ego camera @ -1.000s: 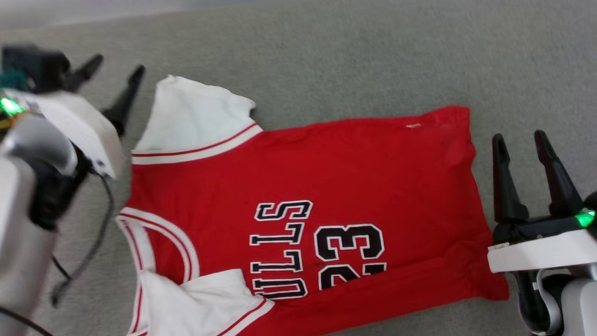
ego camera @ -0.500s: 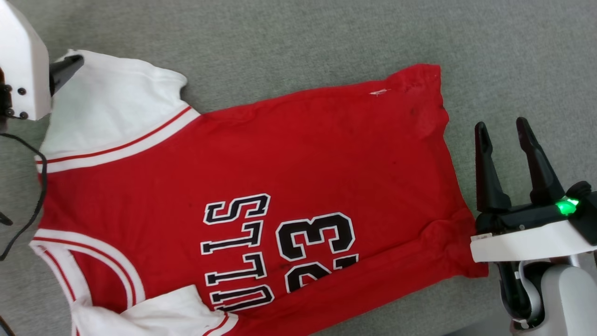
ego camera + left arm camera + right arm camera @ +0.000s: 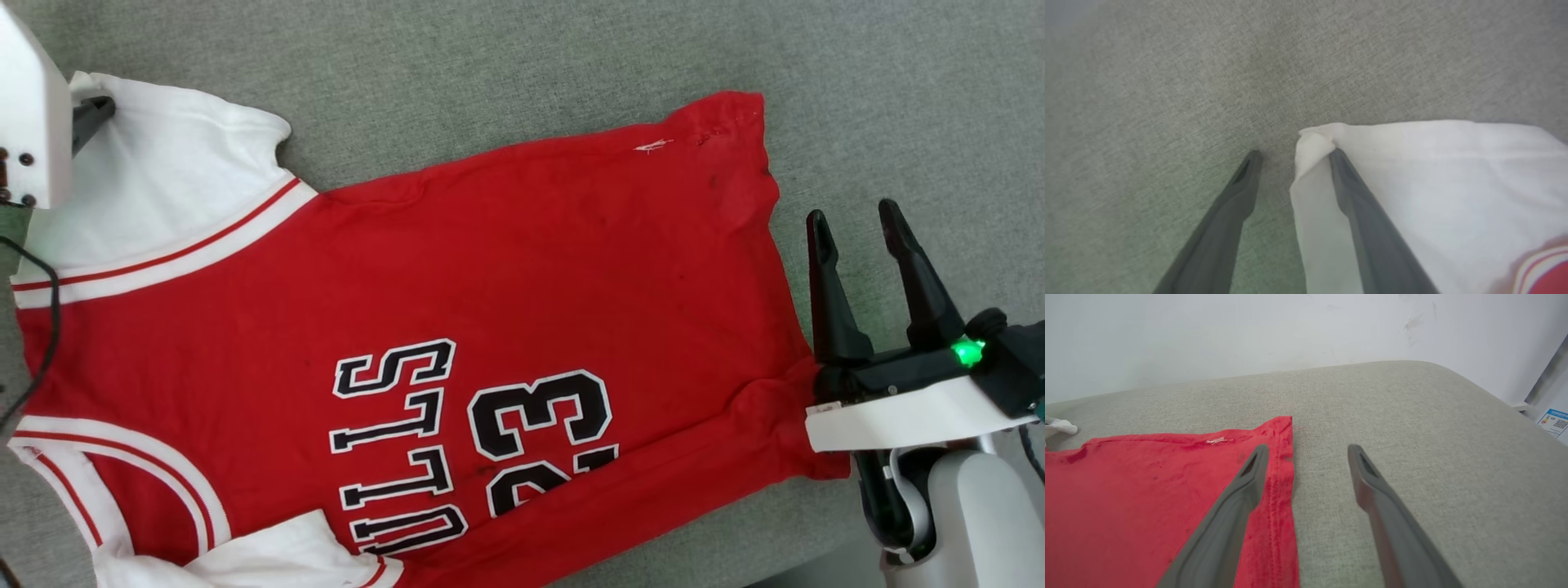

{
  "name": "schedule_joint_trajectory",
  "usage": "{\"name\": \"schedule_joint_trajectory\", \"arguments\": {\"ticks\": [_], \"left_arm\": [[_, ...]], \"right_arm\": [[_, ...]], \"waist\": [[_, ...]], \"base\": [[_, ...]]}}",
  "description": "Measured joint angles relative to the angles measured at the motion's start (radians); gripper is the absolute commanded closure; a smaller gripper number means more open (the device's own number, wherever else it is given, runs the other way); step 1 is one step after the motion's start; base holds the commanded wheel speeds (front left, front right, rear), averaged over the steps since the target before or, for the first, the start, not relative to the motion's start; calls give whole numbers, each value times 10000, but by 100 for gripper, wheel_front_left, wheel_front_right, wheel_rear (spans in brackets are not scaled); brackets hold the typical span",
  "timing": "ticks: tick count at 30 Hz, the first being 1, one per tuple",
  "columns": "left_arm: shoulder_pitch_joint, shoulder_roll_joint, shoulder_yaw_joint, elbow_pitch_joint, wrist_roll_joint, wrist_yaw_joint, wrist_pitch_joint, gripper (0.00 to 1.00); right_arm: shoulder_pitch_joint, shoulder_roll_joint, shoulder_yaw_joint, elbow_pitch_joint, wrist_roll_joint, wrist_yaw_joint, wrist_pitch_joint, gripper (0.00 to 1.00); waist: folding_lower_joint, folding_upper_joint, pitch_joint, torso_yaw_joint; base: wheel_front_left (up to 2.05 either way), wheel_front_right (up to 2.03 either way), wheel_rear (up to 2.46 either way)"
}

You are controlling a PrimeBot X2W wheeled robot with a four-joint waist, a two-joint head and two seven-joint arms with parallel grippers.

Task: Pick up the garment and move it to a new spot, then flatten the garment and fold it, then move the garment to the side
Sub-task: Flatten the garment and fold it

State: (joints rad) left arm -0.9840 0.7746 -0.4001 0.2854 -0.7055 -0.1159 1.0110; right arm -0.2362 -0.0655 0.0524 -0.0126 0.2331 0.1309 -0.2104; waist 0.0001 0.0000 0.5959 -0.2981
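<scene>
Grey upholstery [image 3: 531,57] spreads under the red shirt [image 3: 531,269], which lies flat and front up across it. At the hem, the right gripper [image 3: 853,211] has its fingers spread apart. The left gripper [image 3: 1295,152], also parted, straddles the corner of the white sleeve [image 3: 1433,183].

The red garment [image 3: 571,269] shows black white-outlined "ULLS" beside the number 23

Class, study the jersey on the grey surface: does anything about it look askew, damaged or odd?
Yes. The near white sleeve of the jersey is folded over its red front, and a small white mark sits near the hem corner.
</scene>
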Motion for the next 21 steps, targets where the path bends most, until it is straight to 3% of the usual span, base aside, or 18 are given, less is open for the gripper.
{"name": "schedule_joint_trajectory", "arguments": {"ticks": [8, 11, 16, 21], "left_arm": [[281, -512, 109, 228, -33, -44, -1703, 100], [320, -587, 86, -35, 31, -71, -2435, 100], [761, -602, -121, -884, 6, -109, -3407, 100], [1385, -424, -251, -2163, -119, -121, -4056, 100]], "right_arm": [[-97, -426, -82, -105, -209, 0, 487, 0], [-49, -859, -12, -201, -219, 0, 997, 0], [-44, -1856, 61, -362, -67, 0, 2378, 0], [-474, -2984, 351, -593, 430, 2, 4564, 0]], "waist": [[0, 0, -505, 269], [0, 0, -811, 461], [0, 0, -1312, 918], [0, 0, -1683, 1492]], "base": [[0, 0, 0], [0, 0, 0], [0, 0, 0], [0, 0, 0]]}}
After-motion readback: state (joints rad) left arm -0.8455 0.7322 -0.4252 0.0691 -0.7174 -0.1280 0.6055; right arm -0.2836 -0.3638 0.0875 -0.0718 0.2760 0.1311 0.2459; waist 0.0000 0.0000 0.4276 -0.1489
